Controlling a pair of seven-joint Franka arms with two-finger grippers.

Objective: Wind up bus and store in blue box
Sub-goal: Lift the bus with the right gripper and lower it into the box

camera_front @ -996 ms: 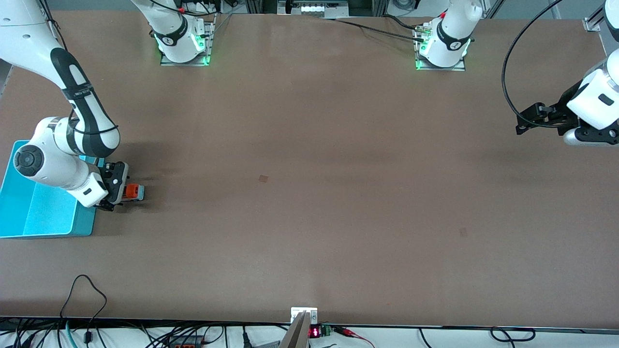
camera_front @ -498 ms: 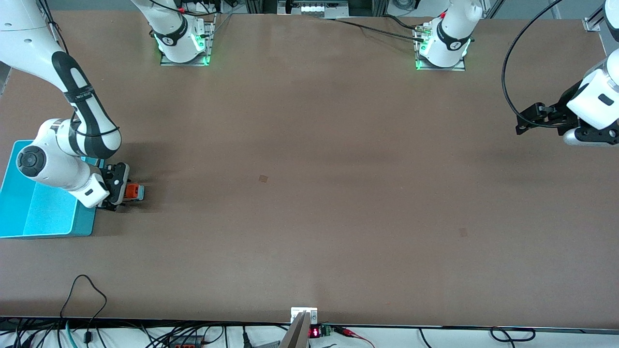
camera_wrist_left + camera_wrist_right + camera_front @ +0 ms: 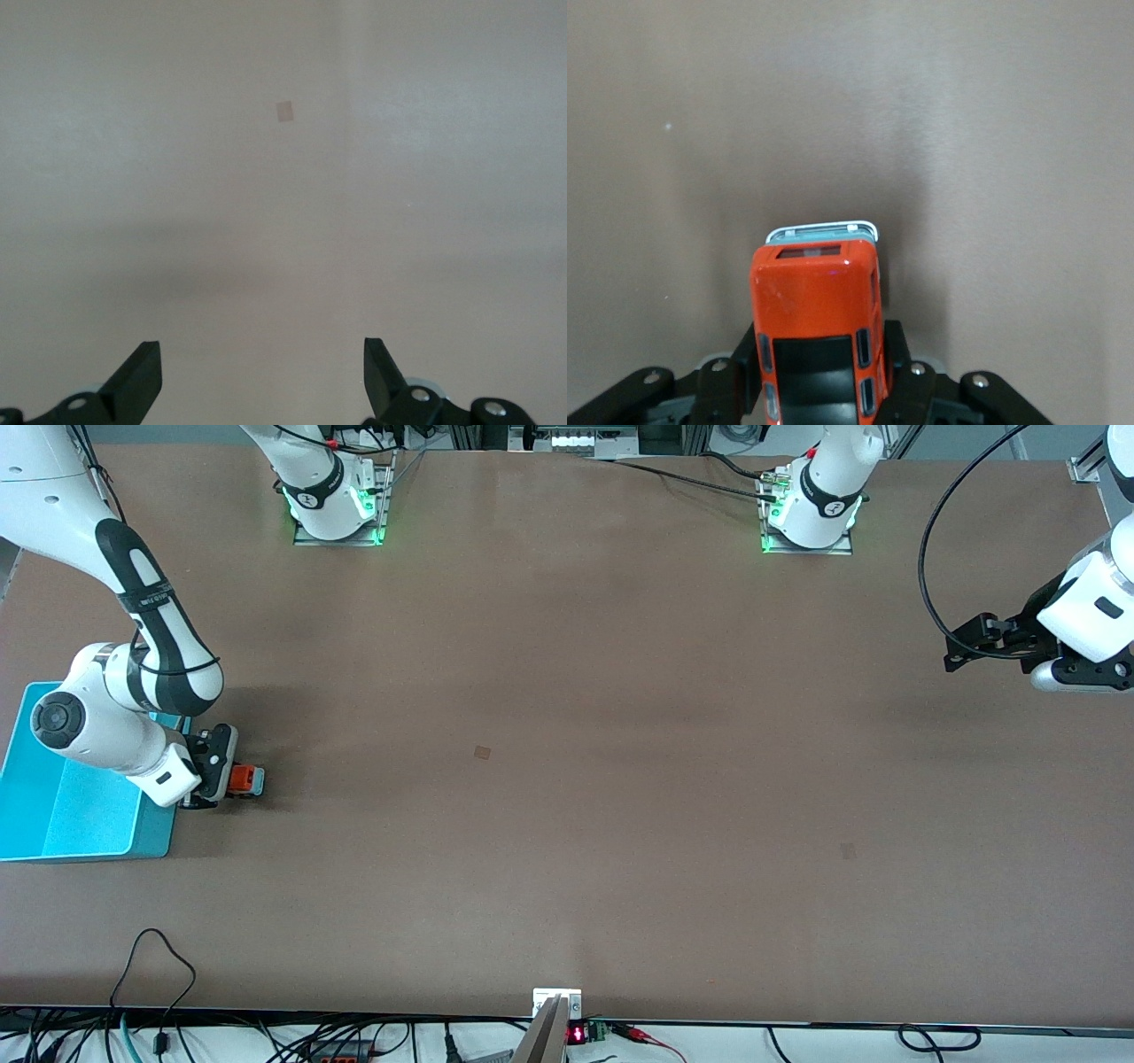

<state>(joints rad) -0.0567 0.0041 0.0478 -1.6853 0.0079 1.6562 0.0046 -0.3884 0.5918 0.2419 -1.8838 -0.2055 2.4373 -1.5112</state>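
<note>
The orange-red bus (image 3: 243, 780) with a silver-grey end sits low at the table beside the blue box (image 3: 66, 815), at the right arm's end of the table. My right gripper (image 3: 215, 778) is shut on the bus, fingers against both its sides. In the right wrist view the bus (image 3: 817, 329) fills the space between my fingers (image 3: 897, 354), its black roof window toward the camera. My left gripper (image 3: 966, 645) hangs in the air over the left arm's end of the table; in the left wrist view its fingertips (image 3: 383, 367) stand wide apart with nothing between them.
The right arm's elbow (image 3: 84, 726) hangs over the blue box. A small dark patch (image 3: 482, 752) marks the table's middle, another (image 3: 849, 850) lies toward the left arm's end. Cables (image 3: 159, 957) lie along the front edge.
My right gripper has come down very slightly and closed on the bus. The left arm has not moved.
</note>
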